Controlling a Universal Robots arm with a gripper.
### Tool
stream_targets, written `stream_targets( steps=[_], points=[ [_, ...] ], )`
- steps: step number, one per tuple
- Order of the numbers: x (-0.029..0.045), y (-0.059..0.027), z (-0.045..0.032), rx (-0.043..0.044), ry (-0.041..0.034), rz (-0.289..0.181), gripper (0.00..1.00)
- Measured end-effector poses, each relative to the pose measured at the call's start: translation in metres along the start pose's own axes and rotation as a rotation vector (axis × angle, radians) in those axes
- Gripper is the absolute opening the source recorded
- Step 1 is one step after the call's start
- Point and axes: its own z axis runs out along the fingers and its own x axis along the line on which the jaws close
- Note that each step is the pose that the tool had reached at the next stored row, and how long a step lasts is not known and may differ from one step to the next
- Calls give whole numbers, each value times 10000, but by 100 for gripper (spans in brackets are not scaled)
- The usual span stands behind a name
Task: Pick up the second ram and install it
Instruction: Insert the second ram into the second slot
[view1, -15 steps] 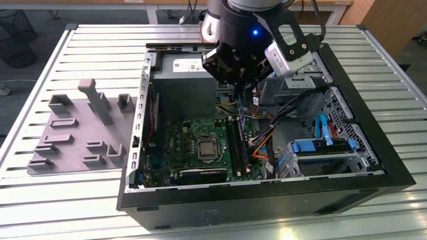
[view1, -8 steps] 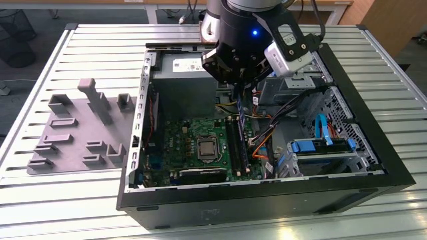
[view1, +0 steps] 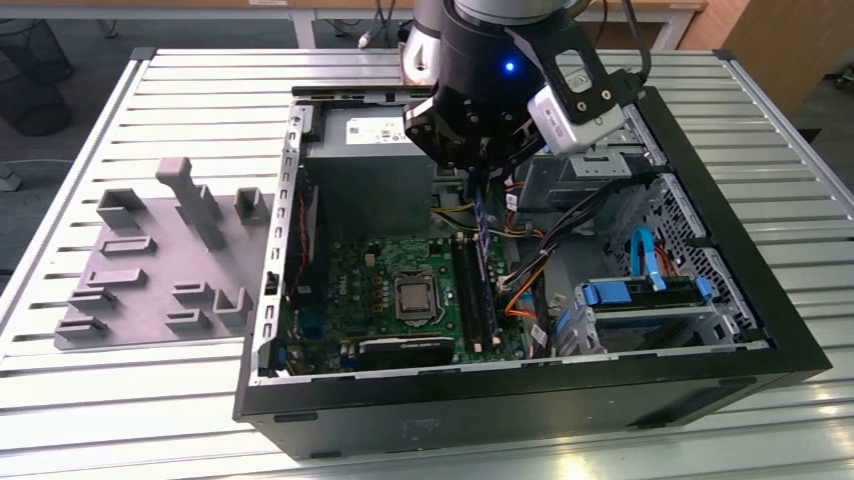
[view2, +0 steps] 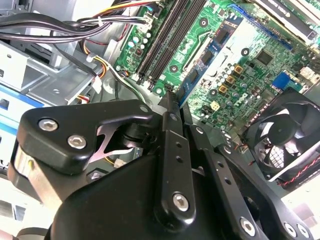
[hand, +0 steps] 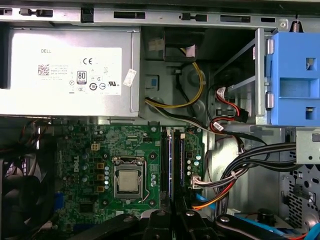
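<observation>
Gripper (view2: 171, 95) clenched on one ram stick (view1: 482, 232), upright above two black slots (hand: 171, 162) inside one computer case (view1: 747, 290).

Cable bundle (hand: 250, 167) and drive cage (view1: 654, 300) crowd the memory slots (hand: 172, 162).

A green board (hand: 125, 165) is seen inside the computer case (hand: 150, 15). A silver chip (hand: 129, 181) sits beside two long black slots (hand: 171, 162). A grey box (hand: 70, 72) is placed nearby.

The second ram (view1: 478, 262) stands edge-down (upright) over the slots.
</observation>
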Motion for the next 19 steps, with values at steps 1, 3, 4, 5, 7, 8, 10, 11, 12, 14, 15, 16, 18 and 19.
stream_targets(
  steps=[1,3,4,5,7,8,10,11,12,14,15,16,18,19],
  points=[
    [0,0,0,2,0,3,14],
    [1,0,6,-1,-1,5,14],
    [1,-1,13,-2,-2,-1,14],
    [1,-1,22,0,0,-26,14],
    [2,-1,41,-3,2,-116,14],
    [1,-1,48,-3,3,-142,14],
    [0,-2,64,-3,4,-145,14],
    [0,-2,73,-3,4,-145,14],
    [-1,-2,83,-4,4,-145,14],
    [-1,-3,102,-3,4,-144,14],
    [-2,-3,109,-4,3,-145,14],
    [-2,-3,114,-3,4,-145,14],
    [-2,-3,114,0,4,-145,14],
    [-2,-3,115,0,5,-145,14]
  ],
)
